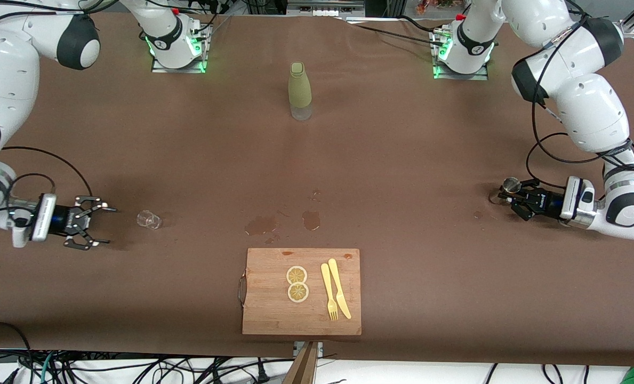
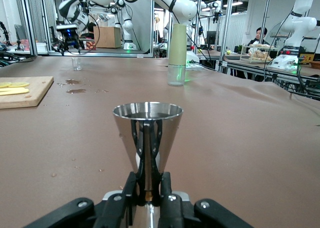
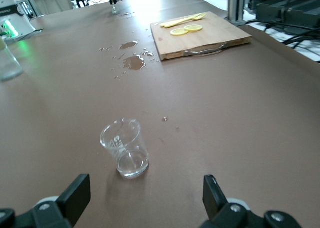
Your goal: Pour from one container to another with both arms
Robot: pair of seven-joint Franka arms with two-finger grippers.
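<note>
A small silvery jigger (image 1: 511, 185) is upright and low over the table at the left arm's end. My left gripper (image 1: 508, 195) is shut on its narrow waist. In the left wrist view the jigger's round rim (image 2: 147, 110) rises above the left gripper (image 2: 147, 183), whose fingers hide the lower cone. A tiny clear glass cup (image 1: 149, 219) stands on the table at the right arm's end. My right gripper (image 1: 107, 226) is open beside it, a short gap away. In the right wrist view the glass cup (image 3: 125, 148) sits just ahead of the open right gripper (image 3: 145, 190), touching neither finger.
An olive-green bottle (image 1: 299, 90) stands mid-table, near the robots' bases. A wooden cutting board (image 1: 274, 314) with lemon slices (image 1: 297, 284), a yellow fork and a knife lies near the front edge. Wet puddles (image 1: 311, 220) mark the brown cloth just beside the board.
</note>
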